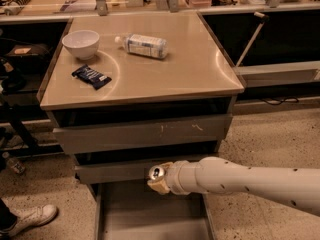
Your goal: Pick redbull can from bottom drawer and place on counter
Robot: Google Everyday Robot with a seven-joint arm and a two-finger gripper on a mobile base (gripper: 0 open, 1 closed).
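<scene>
A white, tube-shaped robot arm (240, 181) reaches in from the right, low down in front of a grey metal cabinet. At its tip the gripper (159, 183) hangs over the back of the wide, shallow grey metal bottom drawer (150, 216), which stands pulled out toward me, and just in front of the middle drawer's grey front (110, 173). Its tan jaws are closed around a small, slim silver drink can, the redbull can (155, 173). The can's shiny round top and pull tab face up and to the left. The can sits clear of the drawer floor, held up at about the level of the middle drawer's lower edge.

Above is the top drawer's scratched grey front (142, 134). Over that lies the square brushed-steel tabletop (195, 69) with its tan sheen. On it, near the far left corner, stands a small white round bowl (81, 43). A clear plastic bottle with a white label (142, 45) lies on its side to the right of the bowl. A dark blue snack packet (91, 76) lies flat in front of the bowl.

At the lower left, on the speckled floor (270, 139), a white shoe (27, 219) shows.
</scene>
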